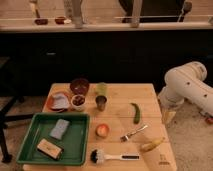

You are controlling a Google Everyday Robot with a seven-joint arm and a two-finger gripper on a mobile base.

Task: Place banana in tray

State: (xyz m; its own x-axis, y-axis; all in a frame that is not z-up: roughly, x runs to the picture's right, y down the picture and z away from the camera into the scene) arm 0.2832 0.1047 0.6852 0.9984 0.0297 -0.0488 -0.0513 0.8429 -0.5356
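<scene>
At table's (145,95) front-right corner, banana (152,145); pincer (168,116) off edge beyond it, grip state unclear.

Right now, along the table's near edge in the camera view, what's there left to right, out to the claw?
tray → brush → banana → claw, hanging just off the right edge of the table, farther back than the banana.
</scene>
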